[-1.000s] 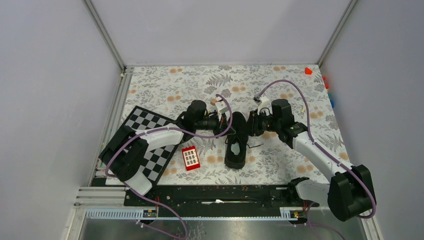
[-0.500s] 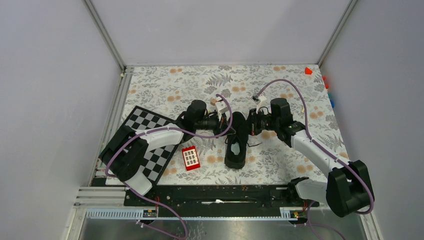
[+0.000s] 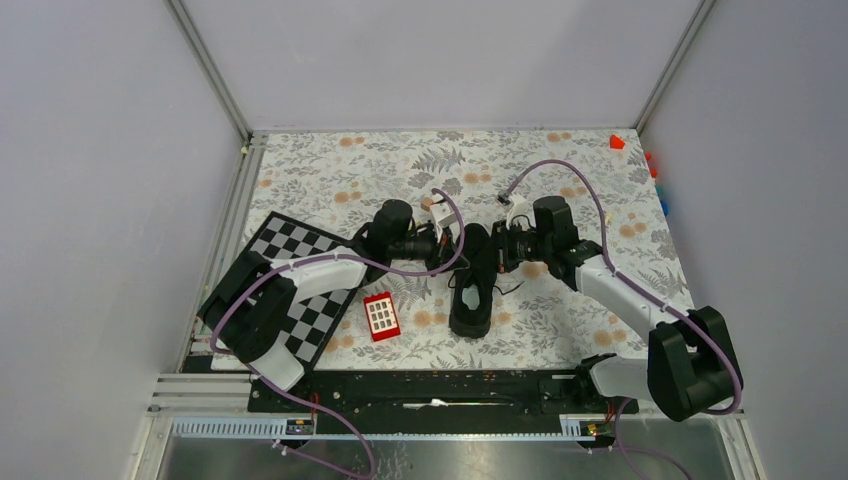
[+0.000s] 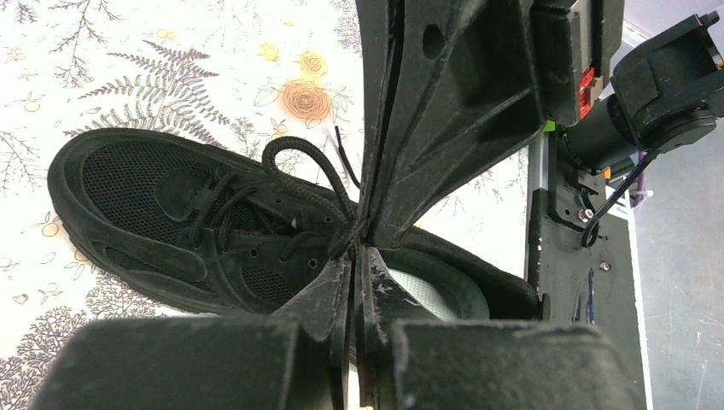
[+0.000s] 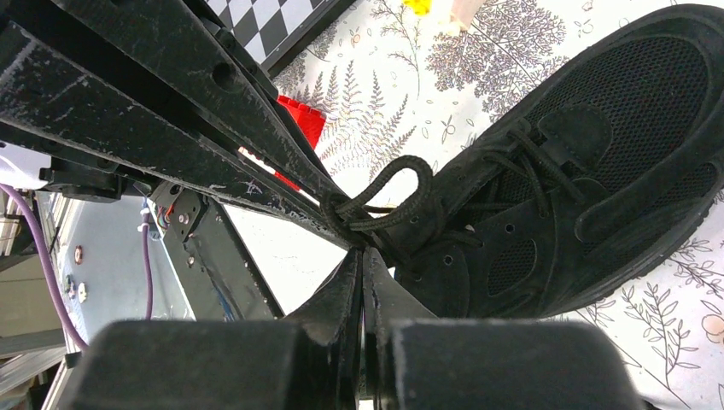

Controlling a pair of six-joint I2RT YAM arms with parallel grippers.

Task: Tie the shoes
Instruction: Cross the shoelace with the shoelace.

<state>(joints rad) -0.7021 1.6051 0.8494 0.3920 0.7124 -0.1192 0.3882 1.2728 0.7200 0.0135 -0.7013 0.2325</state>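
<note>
The black shoe [image 3: 471, 285] lies mid-table, toe pointing away from the arm bases, its pale insole showing at the heel end. My left gripper [image 3: 447, 252] reaches in from the left and my right gripper [image 3: 497, 256] from the right, and their tips meet over the laces. In the left wrist view my left gripper [image 4: 359, 249] is shut on the lace beside an upright lace loop [image 4: 294, 162]. In the right wrist view my right gripper [image 5: 363, 250] is shut on the lace at the base of the loop [image 5: 394, 192]. A loose lace end [image 3: 515, 291] trails to the shoe's right.
A red block with white studs [image 3: 381, 316] sits left of the shoe's heel. A checkerboard [image 3: 300, 272] lies under the left arm. Small coloured blocks [image 3: 617, 142] rest at the far right corner by the wall. A black rail [image 3: 430, 390] runs along the near edge.
My right gripper has closed on the lace and its wrist has shifted slightly left toward the shoe. The left arm and the shoe have stayed put.
</note>
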